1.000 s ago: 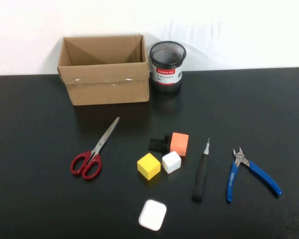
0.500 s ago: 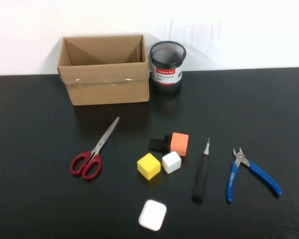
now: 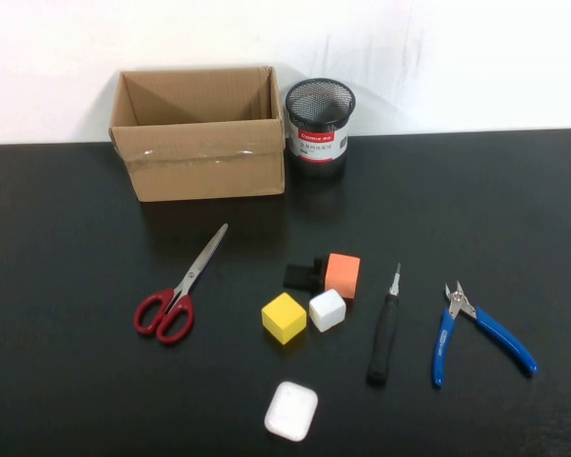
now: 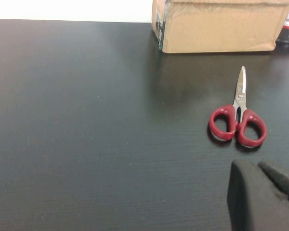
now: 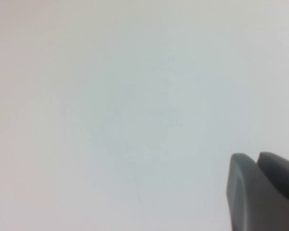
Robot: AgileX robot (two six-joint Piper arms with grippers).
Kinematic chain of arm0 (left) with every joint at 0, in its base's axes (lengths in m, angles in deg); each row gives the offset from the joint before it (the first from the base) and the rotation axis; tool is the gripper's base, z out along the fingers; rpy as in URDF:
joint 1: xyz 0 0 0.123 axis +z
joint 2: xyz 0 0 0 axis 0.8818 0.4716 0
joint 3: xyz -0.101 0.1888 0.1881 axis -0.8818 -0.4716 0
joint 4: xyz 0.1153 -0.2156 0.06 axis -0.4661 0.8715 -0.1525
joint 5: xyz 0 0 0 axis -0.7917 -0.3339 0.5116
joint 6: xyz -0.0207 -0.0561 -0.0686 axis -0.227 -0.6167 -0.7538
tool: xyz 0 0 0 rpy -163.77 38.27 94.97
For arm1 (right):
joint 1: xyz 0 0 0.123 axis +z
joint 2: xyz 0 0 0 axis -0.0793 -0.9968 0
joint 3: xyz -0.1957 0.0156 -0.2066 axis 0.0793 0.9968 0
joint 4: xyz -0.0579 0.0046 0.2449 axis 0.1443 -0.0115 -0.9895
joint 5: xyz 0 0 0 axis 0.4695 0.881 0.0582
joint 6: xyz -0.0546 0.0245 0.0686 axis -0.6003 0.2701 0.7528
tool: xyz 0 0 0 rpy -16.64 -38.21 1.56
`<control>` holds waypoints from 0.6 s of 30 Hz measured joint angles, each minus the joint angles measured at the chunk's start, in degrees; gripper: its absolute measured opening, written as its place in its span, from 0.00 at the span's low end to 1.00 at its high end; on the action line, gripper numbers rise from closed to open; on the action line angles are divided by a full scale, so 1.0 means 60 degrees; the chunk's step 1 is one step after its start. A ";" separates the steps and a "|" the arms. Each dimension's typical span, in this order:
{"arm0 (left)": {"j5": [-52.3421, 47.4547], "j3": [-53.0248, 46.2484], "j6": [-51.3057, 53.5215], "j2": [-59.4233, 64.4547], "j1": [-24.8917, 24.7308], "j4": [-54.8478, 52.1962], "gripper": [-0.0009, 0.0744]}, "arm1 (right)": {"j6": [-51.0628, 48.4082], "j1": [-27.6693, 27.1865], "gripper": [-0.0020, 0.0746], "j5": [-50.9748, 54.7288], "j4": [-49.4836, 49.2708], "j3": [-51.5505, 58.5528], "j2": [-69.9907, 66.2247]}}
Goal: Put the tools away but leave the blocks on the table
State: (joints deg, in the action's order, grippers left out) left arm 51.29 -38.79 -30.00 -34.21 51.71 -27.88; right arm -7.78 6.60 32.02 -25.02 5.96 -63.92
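Red-handled steel scissors (image 3: pixel 176 293) are seen lower left on the matt black table (image 3: pixel 67 238), blocks mid-frame. Left claw (image 4: pixel 267 197) and right claw (image 5: pixel 262 192) are both clenched, nothing gripped.

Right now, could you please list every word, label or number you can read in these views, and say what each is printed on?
Mesh pen cup, red label: one white brand word, too blurred to read; the small lines below it are also illegible.
Cardboard box, printed patch on its side edge: too small to read.
Scissors, screwdriver, pliers, blocks: no text.
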 joint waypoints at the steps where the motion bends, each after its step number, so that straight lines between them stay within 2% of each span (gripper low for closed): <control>1: 0.0000 0.0000 0.0000 0.0000 0.0000 0.0000 0.01 | 0.0000 0.0000 0.02 0.0752 -0.0015 -0.0367 -0.0386; 3: 0.0000 0.0000 0.0000 0.0000 0.0000 0.0000 0.01 | -0.0024 0.0000 0.02 0.2095 -0.0044 -0.1190 -0.1437; 7: 0.0000 0.0000 0.0000 0.0000 0.0000 0.0000 0.01 | -0.0290 0.0000 0.02 0.3460 -0.0059 -0.2147 -0.3398; 12: 0.0000 0.0000 0.0000 0.0000 0.0000 0.0000 0.01 | -0.0916 0.0000 0.02 0.3297 -0.0249 -0.2253 -0.5478; 18: 0.0000 0.0000 0.0000 0.0000 0.0000 0.0000 0.01 | -0.0981 0.0000 0.02 0.2787 -0.0527 -0.2253 -0.6753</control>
State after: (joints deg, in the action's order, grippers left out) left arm 51.29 -38.79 -30.00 -34.21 51.71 -27.88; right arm -13.66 6.60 48.75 -28.18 -7.55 -104.43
